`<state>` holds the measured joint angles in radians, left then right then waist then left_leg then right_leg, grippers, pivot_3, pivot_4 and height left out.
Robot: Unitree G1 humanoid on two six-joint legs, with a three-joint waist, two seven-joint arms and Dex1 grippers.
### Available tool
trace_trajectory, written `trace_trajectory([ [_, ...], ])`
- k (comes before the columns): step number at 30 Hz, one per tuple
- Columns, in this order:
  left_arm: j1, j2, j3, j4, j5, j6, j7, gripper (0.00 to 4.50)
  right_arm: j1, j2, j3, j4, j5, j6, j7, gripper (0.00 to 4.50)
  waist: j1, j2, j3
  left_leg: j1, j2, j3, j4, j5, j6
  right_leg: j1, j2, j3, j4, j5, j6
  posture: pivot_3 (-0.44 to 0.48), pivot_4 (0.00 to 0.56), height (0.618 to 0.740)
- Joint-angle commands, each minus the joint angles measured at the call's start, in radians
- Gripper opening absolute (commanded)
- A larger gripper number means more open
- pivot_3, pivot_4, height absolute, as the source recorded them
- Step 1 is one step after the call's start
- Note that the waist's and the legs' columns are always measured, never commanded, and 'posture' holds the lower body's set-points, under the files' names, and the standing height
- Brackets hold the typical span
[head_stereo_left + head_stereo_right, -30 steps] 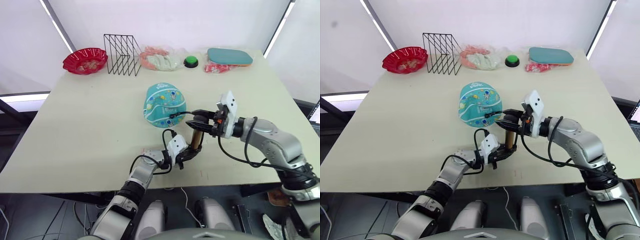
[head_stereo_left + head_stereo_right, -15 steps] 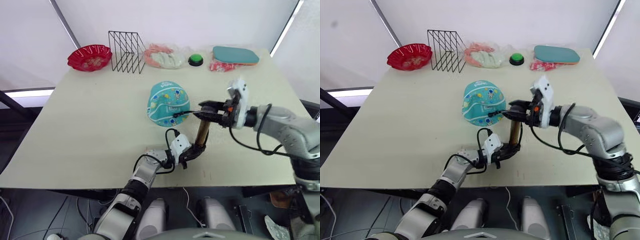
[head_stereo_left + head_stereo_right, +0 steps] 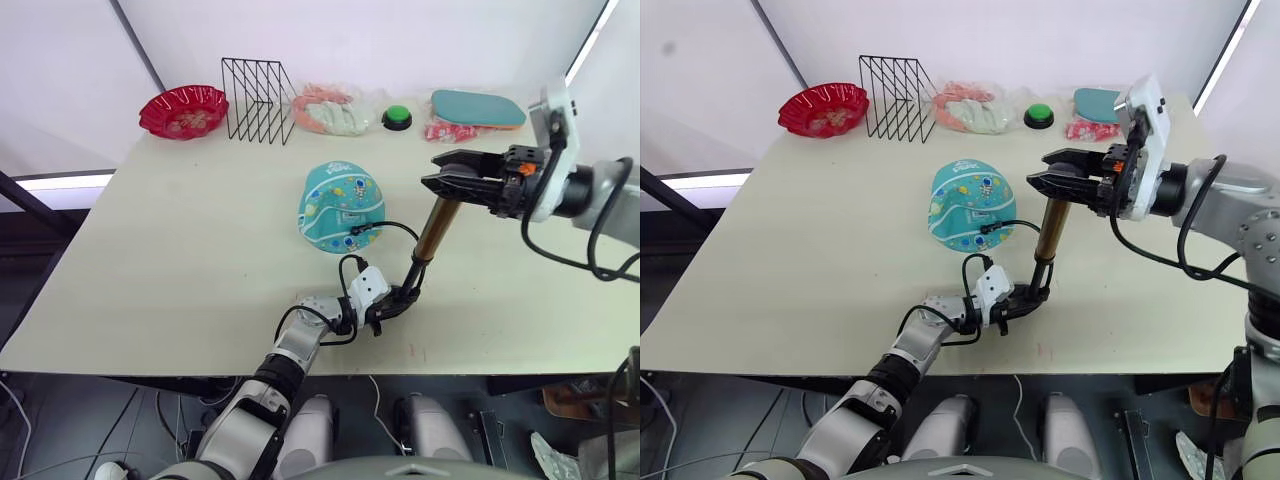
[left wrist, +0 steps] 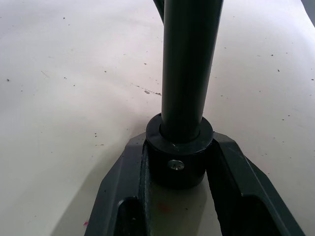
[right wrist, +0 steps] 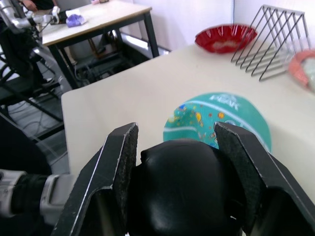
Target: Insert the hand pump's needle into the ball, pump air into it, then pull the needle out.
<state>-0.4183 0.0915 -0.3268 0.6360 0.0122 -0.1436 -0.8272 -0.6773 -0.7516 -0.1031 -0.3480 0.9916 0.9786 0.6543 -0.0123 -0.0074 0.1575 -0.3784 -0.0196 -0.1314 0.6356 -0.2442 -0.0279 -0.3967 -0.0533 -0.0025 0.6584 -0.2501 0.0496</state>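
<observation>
Reaching in low, the left claw point(image 3: 392, 300) clamps the hand pump point(image 3: 432, 228) base while the raised right claw point(image 3: 455, 186) grips its handle.

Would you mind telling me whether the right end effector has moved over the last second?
Yes. The right end effector, shut on the hand pump's handle, has risen up and away from the ball and the table, drawing the pump's handle out.

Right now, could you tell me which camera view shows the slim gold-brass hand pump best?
The left eye view: the slim gold-brass hand pump shows whole, base to handle. The left wrist view shows its black base cap; the right wrist view shows its black handle.
</observation>
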Motion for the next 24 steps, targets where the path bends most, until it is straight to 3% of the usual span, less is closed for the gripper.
trace_trajectory([
  [1, 0.039, 0.010, -0.014, 0.064, 0.022, 0.027, -0.005, 1.10, 0.073, -0.001, 0.094, 0.012, -0.157, -0.062, -0.009, 1.98, -0.001, -0.001, -0.002, 0.001, 0.000, 0.000, 0.000, 0.000, 0.000, 0.001, 0.000, 0.000, 0.000, 0.000, 0.000, 0.000, 0.150, 0.740],
  [11, 0.056, 0.016, -0.008, 0.036, 0.024, 0.030, 0.002, 1.10, 0.272, 0.157, 0.424, 0.263, -0.462, -0.320, 0.074, 1.98, -0.007, -0.007, -0.017, 0.019, 0.005, 0.001, -0.003, -0.001, 0.000, 0.016, 0.003, 0.000, -0.002, -0.001, 0.002, 0.000, 0.150, 0.740],
  [17, 0.070, 0.019, -0.006, 0.010, 0.022, 0.041, 0.008, 1.09, 0.300, 0.182, 0.389, 0.307, -0.499, -0.374, 0.112, 1.98, -0.008, -0.004, -0.024, 0.019, 0.006, 0.000, -0.004, -0.001, 0.001, 0.017, 0.004, 0.000, -0.003, -0.002, 0.002, 0.000, 0.150, 0.740],
  [24, 0.060, 0.011, -0.006, 0.024, 0.028, 0.041, 0.009, 1.09, 0.234, 0.130, 0.220, 0.169, -0.403, -0.322, 0.113, 1.98, -0.004, -0.002, -0.021, 0.018, 0.005, -0.001, -0.004, -0.002, 0.001, 0.017, 0.004, -0.001, -0.005, -0.002, 0.002, 0.000, 0.150, 0.740],
])
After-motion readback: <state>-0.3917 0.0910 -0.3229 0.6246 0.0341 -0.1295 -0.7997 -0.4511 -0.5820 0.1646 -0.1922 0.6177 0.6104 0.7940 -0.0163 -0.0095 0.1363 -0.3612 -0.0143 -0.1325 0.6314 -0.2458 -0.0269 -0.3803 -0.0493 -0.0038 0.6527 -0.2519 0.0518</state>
